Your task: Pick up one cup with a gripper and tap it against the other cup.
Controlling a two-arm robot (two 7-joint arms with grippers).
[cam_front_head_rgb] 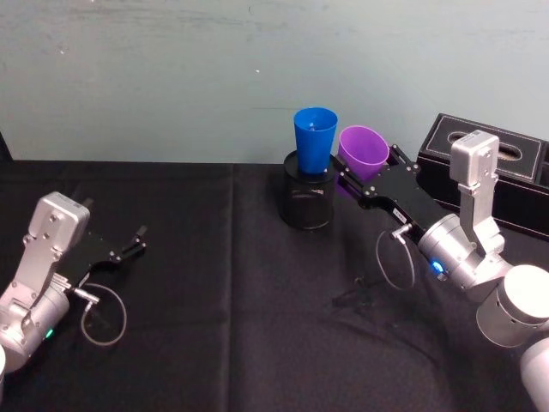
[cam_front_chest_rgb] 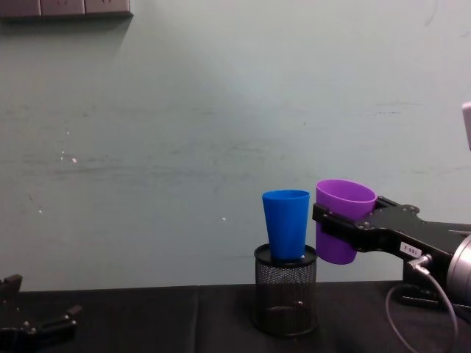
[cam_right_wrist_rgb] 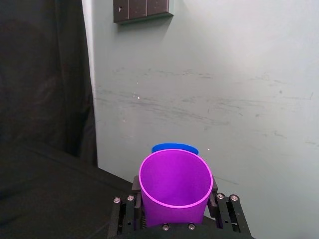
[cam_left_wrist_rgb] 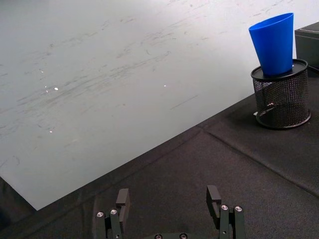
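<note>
A black rectangular box [cam_front_head_rgb: 515, 176] sits on the black-clothed table [cam_front_head_rgb: 214, 300] right of the black mesh pen holder [cam_front_head_rgb: 307, 202], behind my right arm. The bright blue tapered plastic cup [cam_front_head_rgb: 315, 142] stands upright on that upturned holder. The purple wide-mouthed plastic cup [cam_front_head_rgb: 364, 146] hangs just right of it, so near I cannot tell if they touch. My right claw [cam_front_head_rgb: 371, 174] reaches in from the holder's right, clamped on the purple cup, while my left claw [cam_left_wrist_rgb: 167, 199] rests low, well left of the holder, spread wide and empty.
</note>
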